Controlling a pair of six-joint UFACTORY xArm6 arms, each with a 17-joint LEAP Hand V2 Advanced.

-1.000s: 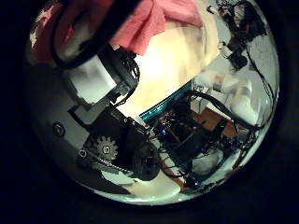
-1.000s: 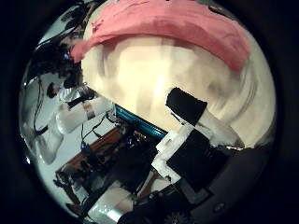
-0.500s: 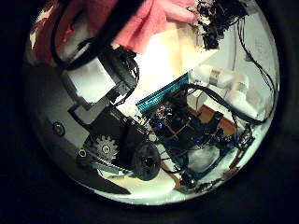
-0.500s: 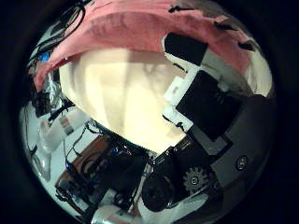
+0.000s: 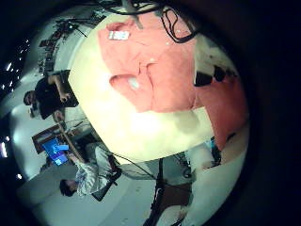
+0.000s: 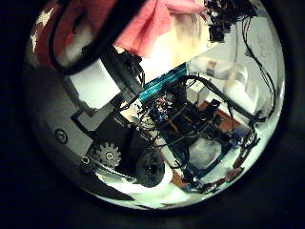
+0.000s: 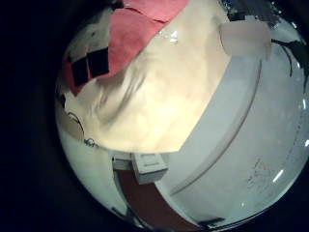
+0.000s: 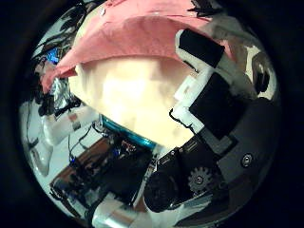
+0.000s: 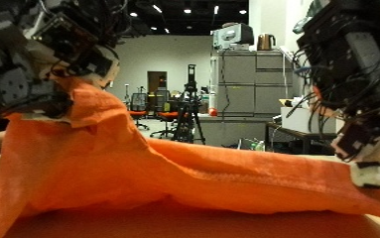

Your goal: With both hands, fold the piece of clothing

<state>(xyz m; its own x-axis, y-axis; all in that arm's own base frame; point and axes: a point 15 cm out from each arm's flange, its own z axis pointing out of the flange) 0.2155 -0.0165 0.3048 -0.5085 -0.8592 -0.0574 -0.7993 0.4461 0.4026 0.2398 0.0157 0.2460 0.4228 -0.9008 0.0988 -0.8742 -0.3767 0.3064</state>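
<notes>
An orange garment (image 9: 177, 183) fills the outside view, drawn up into a peak under my left hand (image 9: 64, 55). That hand's fingers curl round the raised cloth edge. In the left little finger side palm view the garment (image 5: 165, 75) hangs spread over the cream table (image 5: 113, 104), with a white label near its collar. My right hand (image 9: 361, 119) hangs at the garment's other side, its fingers bent onto the cloth edge. The right thumb side palm view shows the garment (image 8: 123, 38) close, with the fingers (image 8: 204, 57) lying against it.
Grey cabinets (image 9: 249, 94) and a tripod (image 9: 190, 104) stand in the room behind the table. Beyond the table edge, the palm views show desks with cables and equipment (image 6: 191, 124).
The right hand's fingers have swung in from the table onto the cloth edge and the garment now sits nearer that palm. The left palm view has shifted slightly, still with cloth held.
</notes>
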